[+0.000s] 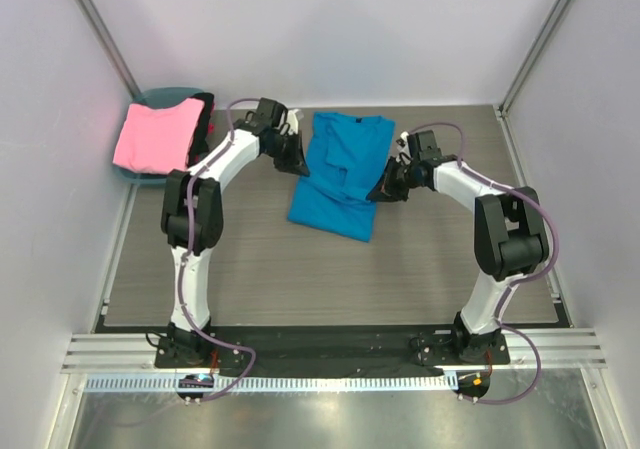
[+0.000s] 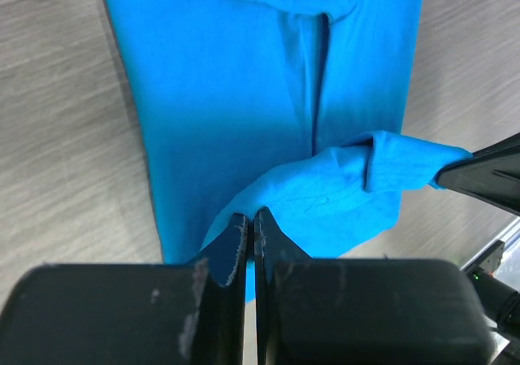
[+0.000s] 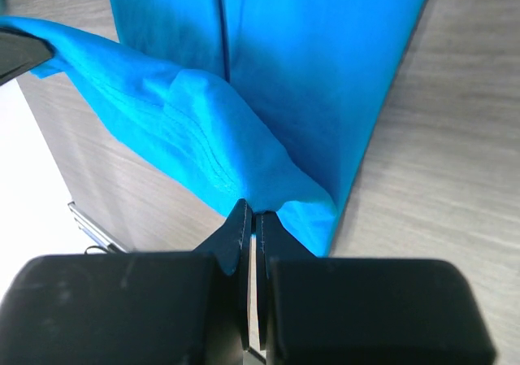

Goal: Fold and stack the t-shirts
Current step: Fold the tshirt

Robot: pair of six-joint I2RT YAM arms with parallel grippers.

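Note:
A blue t-shirt [image 1: 340,174] lies partly folded in the middle of the table, collar end at the back. My left gripper [image 1: 296,159] is shut on its left edge, and the cloth rises into the jaws in the left wrist view [image 2: 325,194]. My right gripper [image 1: 384,186] is shut on its right edge, and the lifted cloth shows in the right wrist view [image 3: 203,129]. A folded pink t-shirt [image 1: 155,135] lies on a teal basket [image 1: 160,97] at the back left.
A dark garment [image 1: 203,121] sits beside the pink shirt on the basket. Grey walls stand close on both sides and behind. The wooden table top [image 1: 300,269] stretches in front of the blue shirt.

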